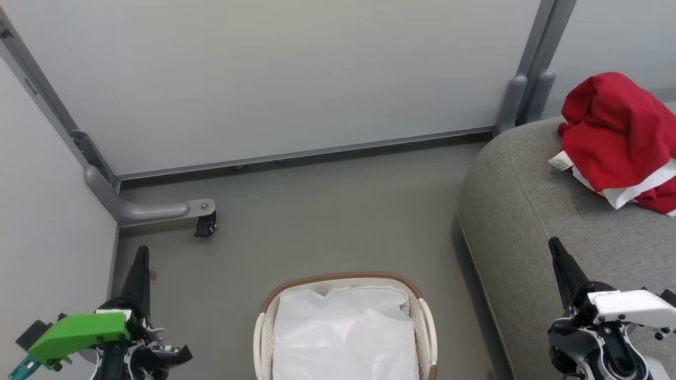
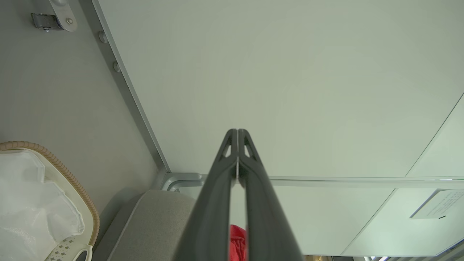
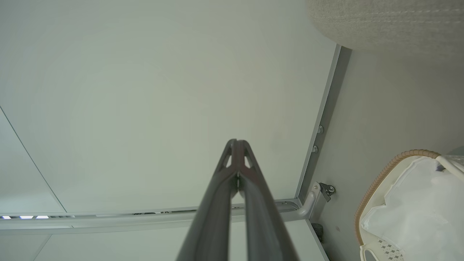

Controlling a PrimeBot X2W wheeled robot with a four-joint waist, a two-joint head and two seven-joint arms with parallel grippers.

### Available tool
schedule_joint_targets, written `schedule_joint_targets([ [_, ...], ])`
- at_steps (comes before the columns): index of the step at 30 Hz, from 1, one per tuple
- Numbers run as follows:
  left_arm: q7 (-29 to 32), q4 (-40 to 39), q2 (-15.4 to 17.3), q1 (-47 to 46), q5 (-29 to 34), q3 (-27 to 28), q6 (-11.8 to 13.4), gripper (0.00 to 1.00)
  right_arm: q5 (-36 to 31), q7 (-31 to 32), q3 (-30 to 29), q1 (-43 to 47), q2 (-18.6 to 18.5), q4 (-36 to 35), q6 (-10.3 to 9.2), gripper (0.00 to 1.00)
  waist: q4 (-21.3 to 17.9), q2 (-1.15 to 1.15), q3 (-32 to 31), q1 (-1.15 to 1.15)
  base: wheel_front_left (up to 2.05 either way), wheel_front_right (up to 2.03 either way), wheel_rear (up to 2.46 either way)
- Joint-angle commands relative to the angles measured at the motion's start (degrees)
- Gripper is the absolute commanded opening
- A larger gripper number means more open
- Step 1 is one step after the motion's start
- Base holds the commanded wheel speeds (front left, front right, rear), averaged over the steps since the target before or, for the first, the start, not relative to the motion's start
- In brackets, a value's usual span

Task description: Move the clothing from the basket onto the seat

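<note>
Red clothing (image 1: 618,134) with white trim and a small white label lies bunched on the grey seat (image 1: 528,221) at the right. A sliver of the clothing (image 2: 237,241) also shows between my left fingers in the left wrist view. The white basket (image 1: 425,322) with its brown woven rim stands on the floor at bottom centre, holding just its white cloth liner (image 1: 343,332). My left gripper (image 1: 141,252) is shut and holds nothing, at the lower left, left of the basket. At the lower right my right gripper (image 1: 554,244) is shut and holds nothing, over the seat's front part.
Pale partition panels (image 1: 264,79) close off the back and left, with a grey metal foot and a small black caster (image 1: 205,224) at the left corner. Grey floor (image 1: 327,211) lies open between basket, panels and seat. The basket rim (image 3: 380,177) shows at the right wrist view's edge.
</note>
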Motion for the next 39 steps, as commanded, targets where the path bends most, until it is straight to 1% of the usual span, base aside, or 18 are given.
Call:
schedule_joint_targets([
  [1, 0.24, -0.14, 0.33, -0.58, -0.20, 0.15, -0.29, 0.00, 0.19, 0.08, -0.13, -0.48, -0.32, -0.21, 0.02, 0.00, 0.00, 0.00, 0.00, 0.00, 0.00, 0.00, 0.00],
  [39, 0.25, -0.14, 0.32, -0.58, -0.19, 0.16, -0.30, 0.00, 0.20, 0.07, -0.12, -0.48, -0.32, -0.20, 0.02, 0.00, 0.00, 0.00, 0.00, 0.00, 0.00, 0.00, 0.00],
])
